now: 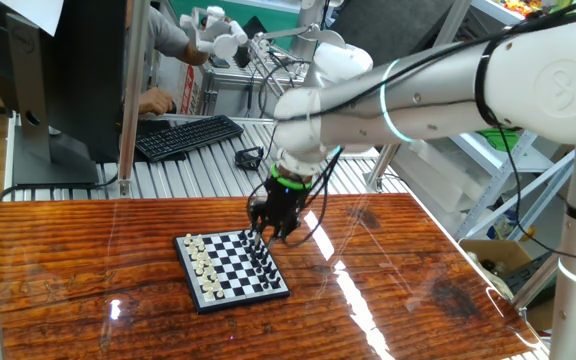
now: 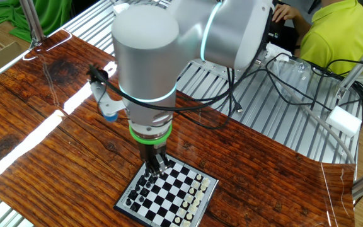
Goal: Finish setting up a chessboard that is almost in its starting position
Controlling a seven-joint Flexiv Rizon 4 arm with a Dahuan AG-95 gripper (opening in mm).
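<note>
The small chessboard (image 1: 230,266) lies on the wooden table, with white pieces (image 1: 201,266) along its left edge and black pieces (image 1: 266,266) along its right edge. My gripper (image 1: 259,236) points straight down over the middle of the black row, its tips well above the pieces. In the other fixed view the gripper (image 2: 155,166) stands over the black pieces (image 2: 141,189), near the middle of their row. The fingers stand close together. The dark fingertips blend with the black pieces, so I cannot tell whether a piece sits between them.
A black keyboard (image 1: 188,136) and cables lie on the metal roller surface (image 1: 218,170) behind the table. A person (image 2: 333,34) in a yellow shirt sits at the back. Shelving (image 1: 488,160) stands to the right. Bare wood (image 1: 88,250) surrounds the board.
</note>
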